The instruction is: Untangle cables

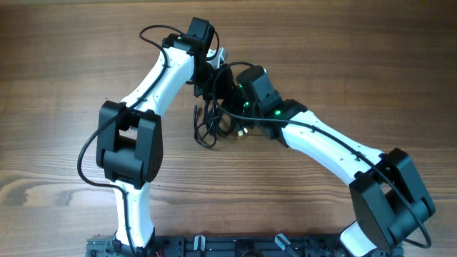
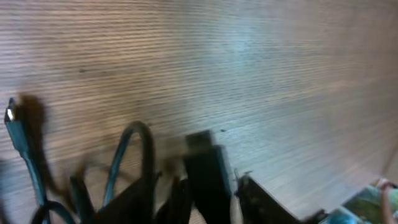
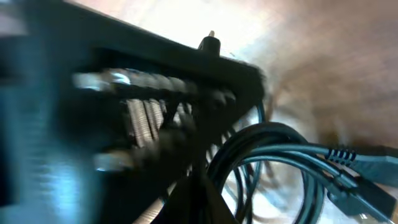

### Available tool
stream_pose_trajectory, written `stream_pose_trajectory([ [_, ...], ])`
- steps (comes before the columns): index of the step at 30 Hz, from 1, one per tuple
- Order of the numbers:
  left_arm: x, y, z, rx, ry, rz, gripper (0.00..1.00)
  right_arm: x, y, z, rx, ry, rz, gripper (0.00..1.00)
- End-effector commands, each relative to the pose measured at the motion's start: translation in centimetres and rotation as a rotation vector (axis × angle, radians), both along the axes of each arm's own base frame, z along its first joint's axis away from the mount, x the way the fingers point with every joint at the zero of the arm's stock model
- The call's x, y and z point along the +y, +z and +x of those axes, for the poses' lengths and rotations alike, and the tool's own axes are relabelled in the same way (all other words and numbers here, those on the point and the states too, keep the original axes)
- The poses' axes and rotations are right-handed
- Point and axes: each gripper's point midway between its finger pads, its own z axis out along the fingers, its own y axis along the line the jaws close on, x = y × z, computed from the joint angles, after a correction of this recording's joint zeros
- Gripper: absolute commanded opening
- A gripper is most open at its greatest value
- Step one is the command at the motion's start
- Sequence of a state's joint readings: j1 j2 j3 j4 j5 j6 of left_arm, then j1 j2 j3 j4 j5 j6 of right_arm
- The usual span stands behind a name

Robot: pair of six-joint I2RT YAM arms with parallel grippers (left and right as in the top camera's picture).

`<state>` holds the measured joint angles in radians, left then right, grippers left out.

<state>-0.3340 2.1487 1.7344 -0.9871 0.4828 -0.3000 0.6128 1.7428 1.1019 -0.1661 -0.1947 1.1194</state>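
Note:
The cables are a clump of thin black cords held up over the wooden table, just below both grippers. My left gripper hovers at the clump's top, its fingers apart; in the blurred left wrist view a black block stands between the jaws of the left gripper. A cable loop and a plug end lie to its left. My right gripper meets the clump from the right. In the right wrist view the right gripper is shut where the cable loops run in. A ribbed plug shows at the right.
The two gripper heads nearly touch; the left one's black body fills the right wrist view's upper left. Each arm's own thicker black wire loops beside it. Bare wooden table surrounds the clump, and a black rail runs along the near edge.

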Motion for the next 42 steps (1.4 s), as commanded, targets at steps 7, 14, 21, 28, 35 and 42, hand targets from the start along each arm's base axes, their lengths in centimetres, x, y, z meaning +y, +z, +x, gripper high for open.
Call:
stream_pose_trajectory([
  [7, 1.1, -0.5, -0.3, -0.018, -0.033, 0.074, 0.54, -1.1, 1.3, 0.5, -0.142, 0.201, -0.066, 0.04],
  [14, 1.3, -0.5, -1.2, 0.014, -0.046, 0.080, 0.45, -3.6, 0.3, 0.8, -0.032, 0.122, -0.047, 0.04],
  [21, 1.4, -0.6, -2.1, 0.063, -0.029, 0.094, 0.38, -4.3, 0.2, 0.8, -0.004, 0.119, -0.029, 0.04],
  [28, 1.3, -0.6, -2.0, 0.055, -0.030, 0.092, 0.74, -7.2, -0.4, 2.0, 0.084, -0.052, -0.008, 0.04],
  [35, 1.3, -0.6, -2.0, 0.065, -0.009, 0.093, 0.77, -9.2, -1.8, 1.4, 0.162, -0.155, -0.068, 0.04],
  [42, 1.3, -0.6, -2.0, 0.071, 0.000, 0.093, 0.70, -10.4, -3.3, -0.9, 0.339, -0.278, -0.074, 0.04],
])
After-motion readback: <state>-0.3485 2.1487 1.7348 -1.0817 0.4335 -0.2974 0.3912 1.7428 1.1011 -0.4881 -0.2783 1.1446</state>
